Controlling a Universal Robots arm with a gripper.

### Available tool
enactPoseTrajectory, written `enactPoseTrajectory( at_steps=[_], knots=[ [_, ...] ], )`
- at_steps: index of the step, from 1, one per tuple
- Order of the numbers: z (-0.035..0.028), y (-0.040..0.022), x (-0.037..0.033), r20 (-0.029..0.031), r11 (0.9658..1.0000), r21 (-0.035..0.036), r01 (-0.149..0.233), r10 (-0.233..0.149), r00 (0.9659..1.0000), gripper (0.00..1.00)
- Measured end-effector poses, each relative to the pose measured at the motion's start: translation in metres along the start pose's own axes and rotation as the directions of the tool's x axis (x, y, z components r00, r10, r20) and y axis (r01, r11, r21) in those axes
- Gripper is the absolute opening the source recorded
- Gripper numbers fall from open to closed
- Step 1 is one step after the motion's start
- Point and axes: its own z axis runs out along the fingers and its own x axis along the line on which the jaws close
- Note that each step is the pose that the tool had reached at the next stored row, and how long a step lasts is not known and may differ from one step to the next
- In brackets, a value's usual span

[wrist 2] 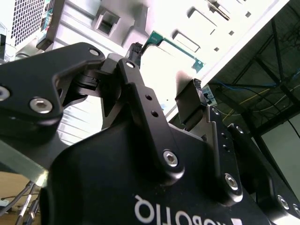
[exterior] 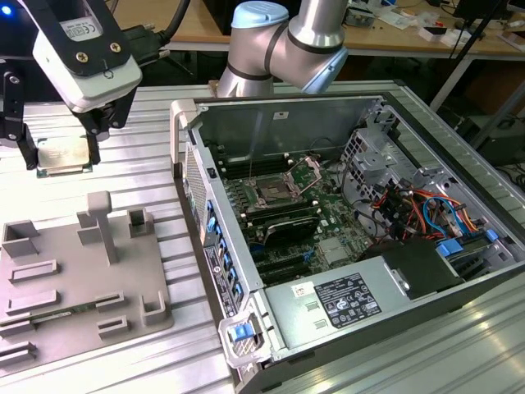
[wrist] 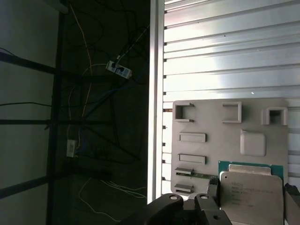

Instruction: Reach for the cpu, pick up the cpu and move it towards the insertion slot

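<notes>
Pincer (exterior: 63,152) clenched on the cpu (exterior: 62,156), which hangs lifted above the ribbed worktop (exterior: 139,156) near its far edge.

You see the chip between black fingers (exterior: 26,148), silvery top level, beyond the far edge of the grey tray (exterior: 82,283) with raised blocks. In the first wrist view the cpu (wrist: 251,192) hangs over that tray (wrist: 211,122). Your insertion slot (exterior: 273,195) sits well apart inside the open computer case (exterior: 361,246), toward the exterior view's right.
</notes>
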Motion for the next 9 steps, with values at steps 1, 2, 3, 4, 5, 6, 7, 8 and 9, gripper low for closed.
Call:
enactPoseTrajectory(
  at_steps=[1,2,3,4,5,6,7,8,9],
  knots=[
    [0.0000,0.0000,0.0000,0.0000,1.0000,0.0000,0.000,0.000,1.0000,0.55],
    [0.0000,0.0000,-0.0001,0.0000,1.0000,0.0000,0.000,0.000,1.0000,0.55],
    [0.0000,0.0000,-0.0001,0.0000,1.0000,0.0000,0.000,0.000,1.0000,0.55],
    [0.0000,0.0000,-0.0002,0.0000,1.0000,0.0000,0.000,0.000,1.0000,0.55],
    [0.0000,0.0000,-0.0002,0.0000,1.0000,0.0001,0.000,0.000,1.0000,0.55],
    [0.0000,0.0000,-0.0002,0.0000,1.0000,0.0000,0.000,0.000,1.0000,0.55],
    [0.0000,0.0000,-0.0002,0.0001,1.0000,0.0000,0.000,0.000,1.0000,0.55],
    [0.0000,0.0000,-0.0003,0.0000,1.0000,0.0000,0.000,0.000,1.0000,0.55],
    [-0.0001,-0.0001,-0.0016,0.0000,1.0000,0.0000,0.000,0.000,1.0000,0.55]
  ],
)
